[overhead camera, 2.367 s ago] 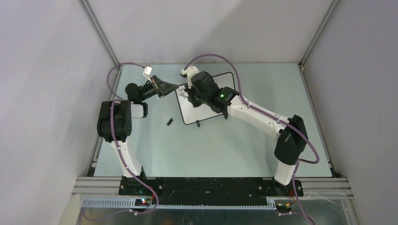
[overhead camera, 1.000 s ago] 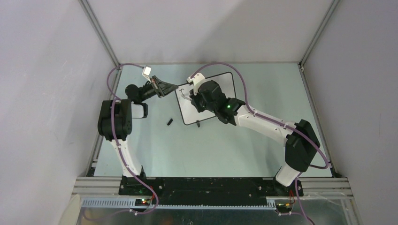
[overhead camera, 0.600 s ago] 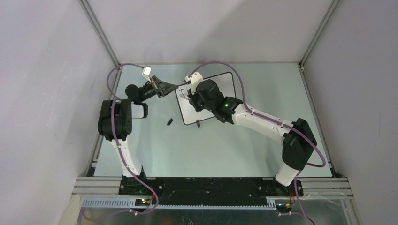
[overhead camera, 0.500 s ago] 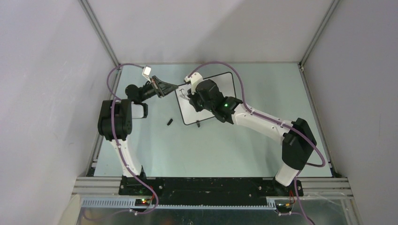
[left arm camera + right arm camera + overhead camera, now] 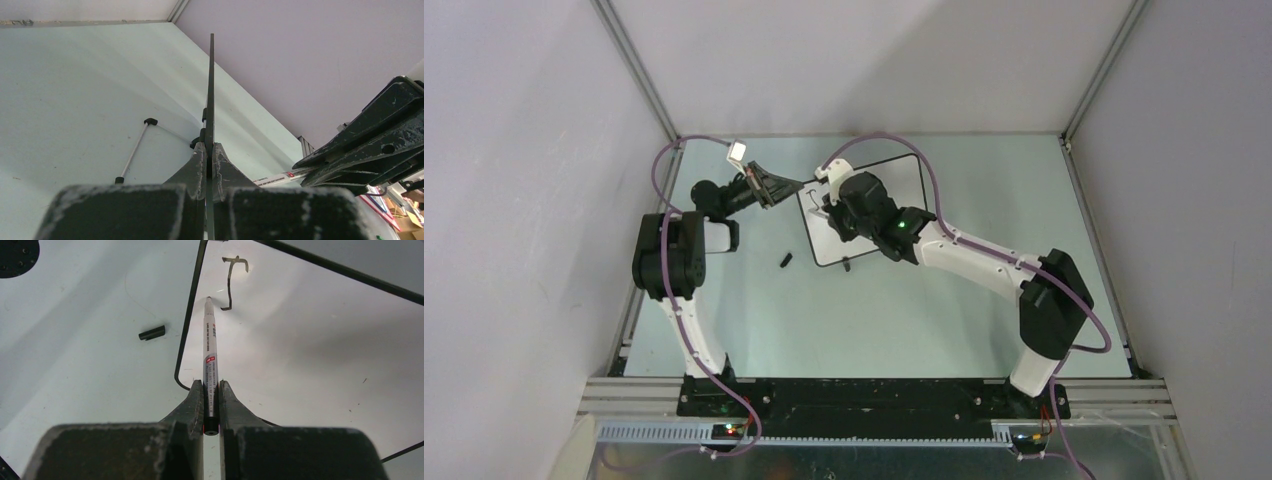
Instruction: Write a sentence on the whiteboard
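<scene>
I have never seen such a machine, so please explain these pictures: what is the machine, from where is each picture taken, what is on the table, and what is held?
These are two robot arms fixed at the near edge of a table. One picture looks down from above; the other two come from a camera on each wrist. On the table are a whiteboard and, beside it, a small black piece, probably the pen's cap. The left fingers are shut on the board's edge, perhaps steadying it. The right fingers are shut on a marker pen, whose tip is beside the first black stroke of the sentence.
</scene>
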